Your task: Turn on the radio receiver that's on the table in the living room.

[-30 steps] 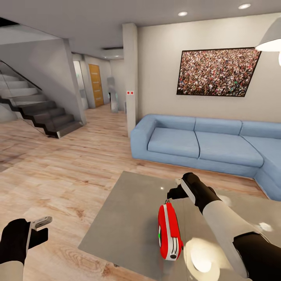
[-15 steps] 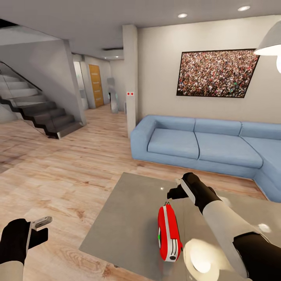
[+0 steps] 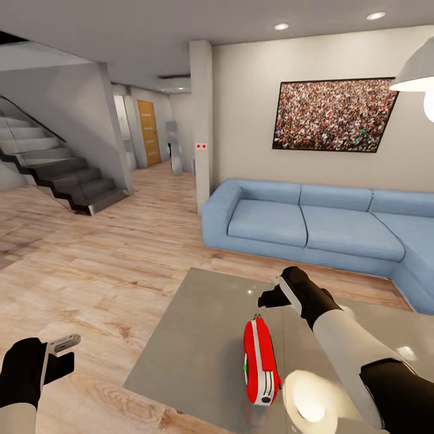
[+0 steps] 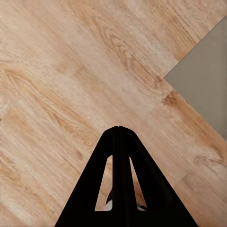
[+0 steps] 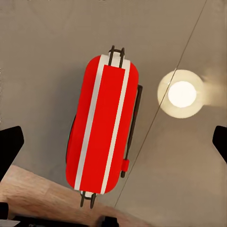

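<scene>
The right gripper (image 3: 269,296), fingers spread wide, hovers above the radio receiver (image 3: 260,360) on the table (image 3: 193,337); the left gripper (image 4: 118,128) is clenched.

The radio receiver (image 3: 260,361) stands on the table (image 3: 193,349) near its front edge. Behind the table sits the sofa (image 3: 313,226), a wall picture (image 3: 334,114) above it. Stairs (image 3: 60,169) rise far left

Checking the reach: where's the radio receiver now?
Head view: the radio receiver stands on the grey table near its front edge, just below the right gripper.
</scene>
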Controlling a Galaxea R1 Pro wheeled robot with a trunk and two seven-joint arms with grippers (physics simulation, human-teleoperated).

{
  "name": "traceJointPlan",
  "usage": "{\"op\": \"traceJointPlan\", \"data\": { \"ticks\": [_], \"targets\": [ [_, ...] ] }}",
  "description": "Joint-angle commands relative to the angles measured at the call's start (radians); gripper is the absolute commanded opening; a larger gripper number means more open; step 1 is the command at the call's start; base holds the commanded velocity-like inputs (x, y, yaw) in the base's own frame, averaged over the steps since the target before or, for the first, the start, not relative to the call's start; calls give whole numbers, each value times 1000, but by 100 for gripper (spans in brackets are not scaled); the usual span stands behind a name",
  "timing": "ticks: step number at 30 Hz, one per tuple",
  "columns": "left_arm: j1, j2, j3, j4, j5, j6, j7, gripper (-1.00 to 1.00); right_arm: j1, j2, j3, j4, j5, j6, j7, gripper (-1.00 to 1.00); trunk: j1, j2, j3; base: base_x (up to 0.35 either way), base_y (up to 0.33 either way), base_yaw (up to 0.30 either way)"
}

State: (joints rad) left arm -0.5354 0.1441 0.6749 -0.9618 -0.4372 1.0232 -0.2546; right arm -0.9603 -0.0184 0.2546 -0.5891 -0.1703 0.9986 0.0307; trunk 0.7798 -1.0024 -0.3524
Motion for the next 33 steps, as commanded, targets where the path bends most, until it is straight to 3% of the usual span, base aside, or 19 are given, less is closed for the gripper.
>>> {"op": "traceJointPlan", "data": {
  "ticks": [1, 33],
  "targets": [
    [0, 0, 0, 0, 0, 0, 0, -100, 0, 0, 0, 0, 0, 0, 0, 100, -4, 7, 3, 0, 0, 0],
    [0, 0, 0, 1, 0, 0, 0, -100, 0, 0, 0, 0, 0, 0, 0, 100, -127, 231, 103, 0, 0, 0]
  ]
}}
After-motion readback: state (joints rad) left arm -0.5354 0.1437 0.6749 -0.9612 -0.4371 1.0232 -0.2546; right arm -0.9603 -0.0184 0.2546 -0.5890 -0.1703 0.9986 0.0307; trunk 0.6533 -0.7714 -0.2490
